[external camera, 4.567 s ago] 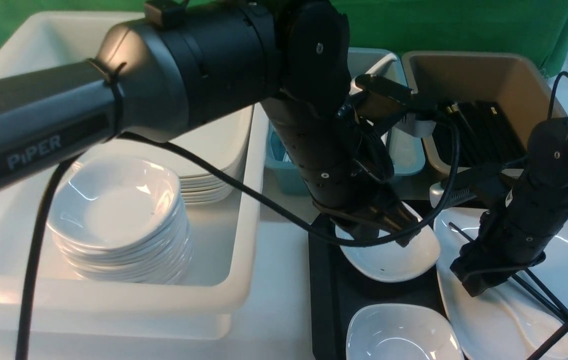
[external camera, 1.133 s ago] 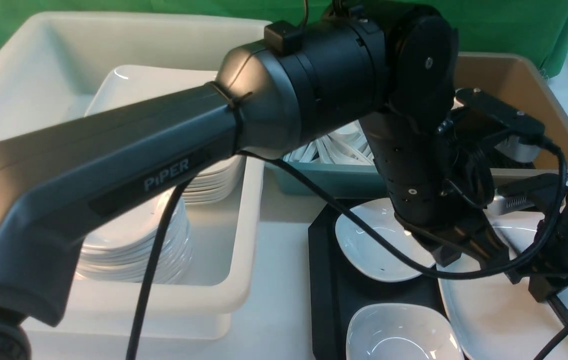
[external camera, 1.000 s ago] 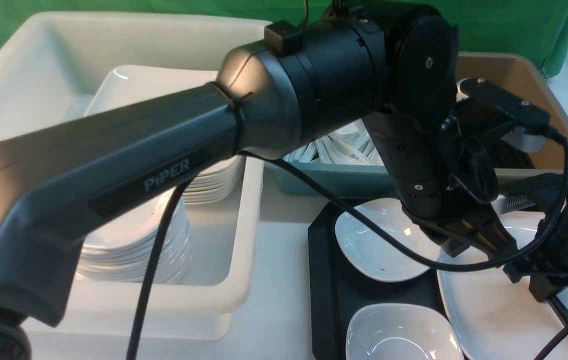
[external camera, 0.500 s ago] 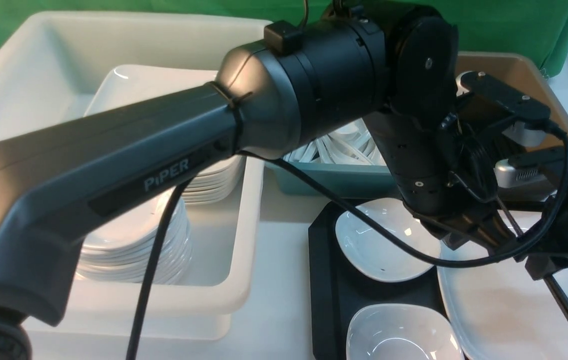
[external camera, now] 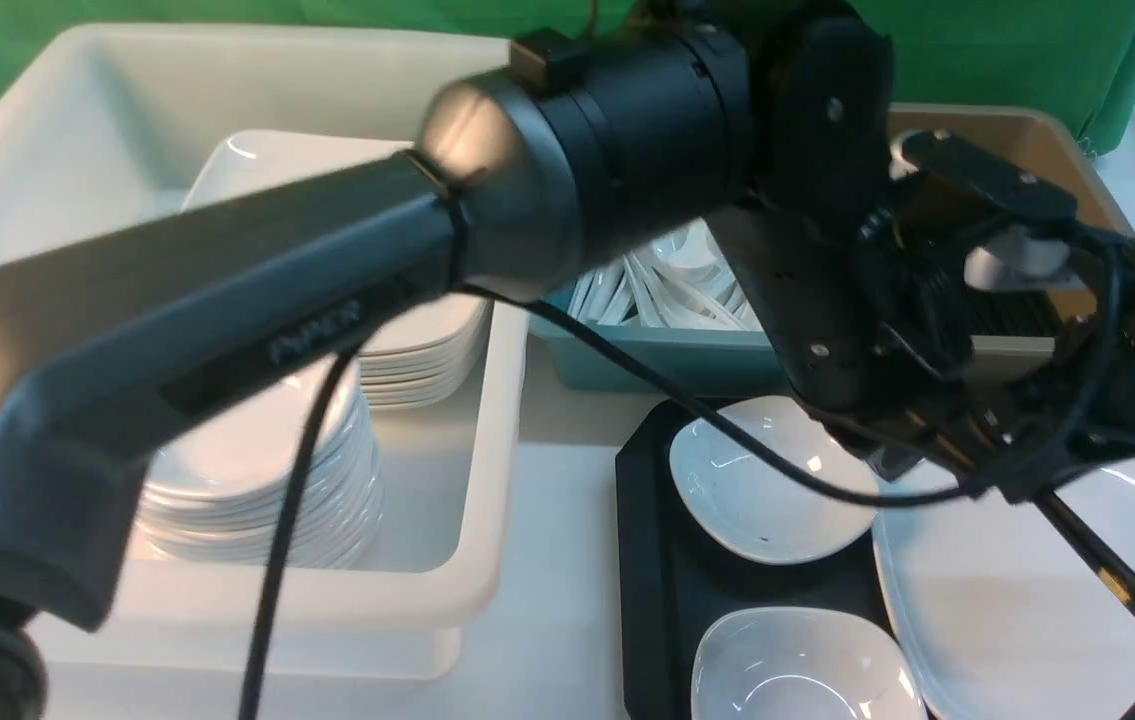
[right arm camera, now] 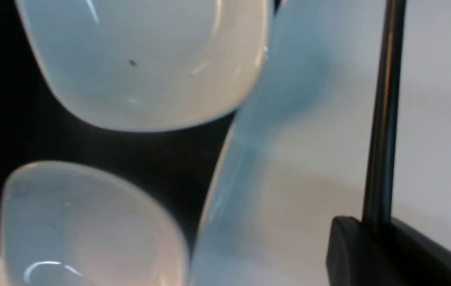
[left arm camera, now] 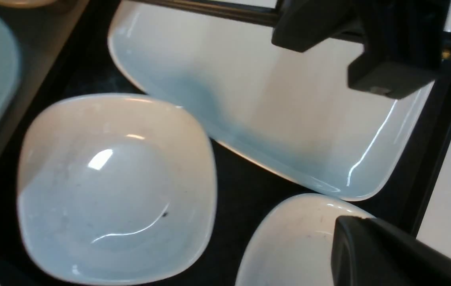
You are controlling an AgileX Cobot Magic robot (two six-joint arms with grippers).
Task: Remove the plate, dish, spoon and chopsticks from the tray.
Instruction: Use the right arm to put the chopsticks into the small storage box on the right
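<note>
My right end effector [external camera: 1039, 478] grips the chopsticks [external camera: 1107, 570], their long axis slanting down to my near right over the plate [external camera: 987, 620], brown tub [external camera: 1052, 140] beyond.

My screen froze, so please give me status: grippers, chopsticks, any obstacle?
Left gripper shut, nothing seen in it. Right gripper shut on chopsticks, slanting over plate. Plate and two dishes on tray. Left gripper close beside right gripper.
</note>
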